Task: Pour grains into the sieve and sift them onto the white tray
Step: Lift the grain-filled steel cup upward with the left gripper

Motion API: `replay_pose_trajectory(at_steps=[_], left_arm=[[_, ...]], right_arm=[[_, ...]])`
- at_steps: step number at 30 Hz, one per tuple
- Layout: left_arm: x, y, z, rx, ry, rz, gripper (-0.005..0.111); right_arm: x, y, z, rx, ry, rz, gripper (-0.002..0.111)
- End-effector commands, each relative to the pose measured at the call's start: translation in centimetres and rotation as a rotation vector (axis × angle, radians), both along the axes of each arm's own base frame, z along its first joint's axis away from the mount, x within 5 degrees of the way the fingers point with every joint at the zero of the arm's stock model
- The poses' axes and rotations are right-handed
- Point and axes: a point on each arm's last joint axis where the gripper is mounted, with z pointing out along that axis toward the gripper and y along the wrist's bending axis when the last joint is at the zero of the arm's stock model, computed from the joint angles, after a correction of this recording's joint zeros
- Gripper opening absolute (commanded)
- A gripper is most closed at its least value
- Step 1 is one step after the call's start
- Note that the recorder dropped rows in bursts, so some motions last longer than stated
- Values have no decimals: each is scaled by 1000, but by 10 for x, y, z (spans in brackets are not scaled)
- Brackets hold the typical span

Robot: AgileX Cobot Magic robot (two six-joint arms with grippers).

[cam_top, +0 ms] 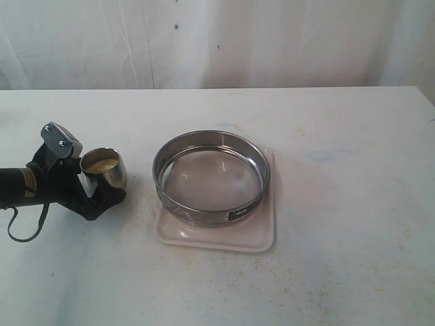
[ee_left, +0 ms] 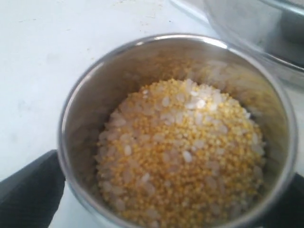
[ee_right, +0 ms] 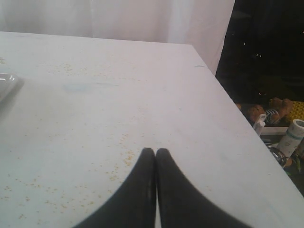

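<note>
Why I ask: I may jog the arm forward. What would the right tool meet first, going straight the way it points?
The way looks free: past the right tool there is only table, then the white curtain beyond its far edge. Should it tilt downward, hard to judge, the table comes first.

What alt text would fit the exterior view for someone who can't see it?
The open left gripper brackets a small steel cup of yellow grains on a white table. Beside it, the sieve sits on the white tray, no grains visible inside.
</note>
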Motion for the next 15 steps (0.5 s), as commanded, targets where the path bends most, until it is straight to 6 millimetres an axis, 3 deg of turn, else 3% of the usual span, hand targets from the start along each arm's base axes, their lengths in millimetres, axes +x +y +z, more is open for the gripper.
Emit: replay_pose_trajectory(at_steps=[1, 8, 15], left_arm=[[2, 0, 2, -38, -15, 24, 105], [2, -1, -20, -82, 26, 29, 105], [7, -5, -26, -271, -57, 78, 105]], right_arm=[[0, 0, 0, -5, -11, 5, 0], [0, 0, 0, -5, -11, 5, 0], [0, 0, 0, -5, -11, 5, 0]])
